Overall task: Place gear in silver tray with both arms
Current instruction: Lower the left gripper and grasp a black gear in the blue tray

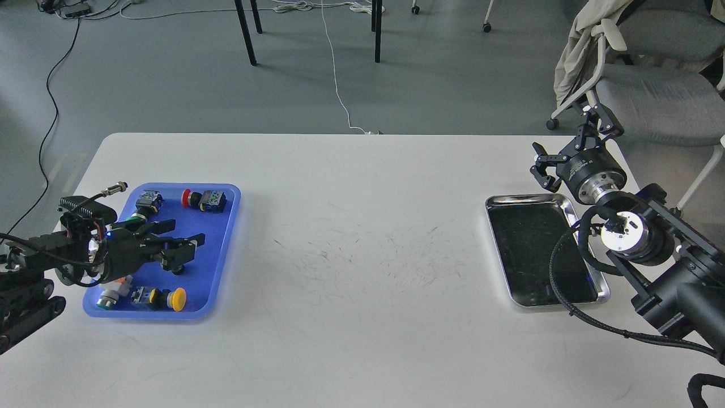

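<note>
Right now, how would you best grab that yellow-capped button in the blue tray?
Grip the yellow-capped button across its dark middle body, coming from above. It lies on its side in the blue tray, cap pointing right, so the rounded cap would probably slip.

Both black jointed arms carry silver wrist rings, looped black cables and three-fingered claws.

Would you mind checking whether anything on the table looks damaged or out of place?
Nothing is spilled. The only oddity is a patch of dark scuff marks on the white table between the blue tray and the silver tray.
</note>
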